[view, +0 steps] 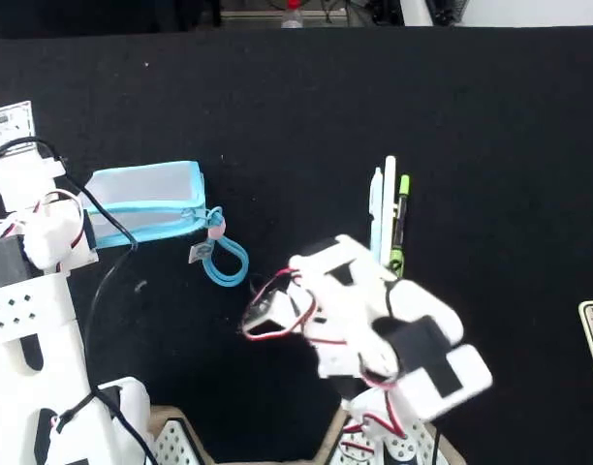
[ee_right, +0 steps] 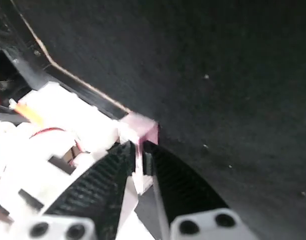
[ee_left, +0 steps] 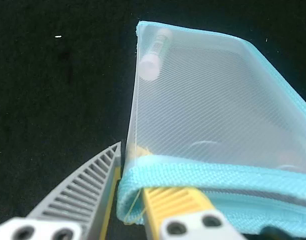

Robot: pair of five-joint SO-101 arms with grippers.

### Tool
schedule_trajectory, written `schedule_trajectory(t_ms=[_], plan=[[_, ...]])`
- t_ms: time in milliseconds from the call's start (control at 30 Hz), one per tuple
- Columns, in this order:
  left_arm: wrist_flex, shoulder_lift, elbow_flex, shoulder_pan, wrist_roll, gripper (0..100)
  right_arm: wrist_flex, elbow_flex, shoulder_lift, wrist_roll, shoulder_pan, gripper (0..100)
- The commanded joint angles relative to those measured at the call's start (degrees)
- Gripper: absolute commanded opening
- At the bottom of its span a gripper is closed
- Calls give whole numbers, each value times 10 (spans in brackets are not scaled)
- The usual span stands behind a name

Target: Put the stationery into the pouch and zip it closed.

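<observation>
The pouch [view: 146,199] lies flat on the left of the table [view: 471,107], its loop strap [view: 226,262] trailing toward the middle. My left claw [ee_left: 129,150] is clamped on the pouch's corner by the zip [ee_left: 218,175], one finger outside and the other seemingly slipped under the teal band. My right claw [ee_right: 140,147] is pinched together, empty, right by a small pink-and-white block [ee_right: 143,127], perhaps an eraser. I judge the job barely begun: one white tube [ee_left: 154,52] is inside, but three pens [view: 389,208] lie side by side on the table, well apart from the pouch. The block has yet to go in, and all the zipping is to come. From my left wrist I read the tube through the mesh and my grip on the corner, where from above my own arm covers that corner. From my right wrist I read the block, and from above I get how the pens lie relative to the pouch
</observation>
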Motion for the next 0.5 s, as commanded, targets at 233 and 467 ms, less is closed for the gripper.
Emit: schedule_trajectory(t_ms=[233,467], plan=[[-11,-7,-37,-7,5,30,-110,108,-238,-99,-92,11],[-11,-7,-36,-5,5,30,-88,87,-242,-102,-77,137]])
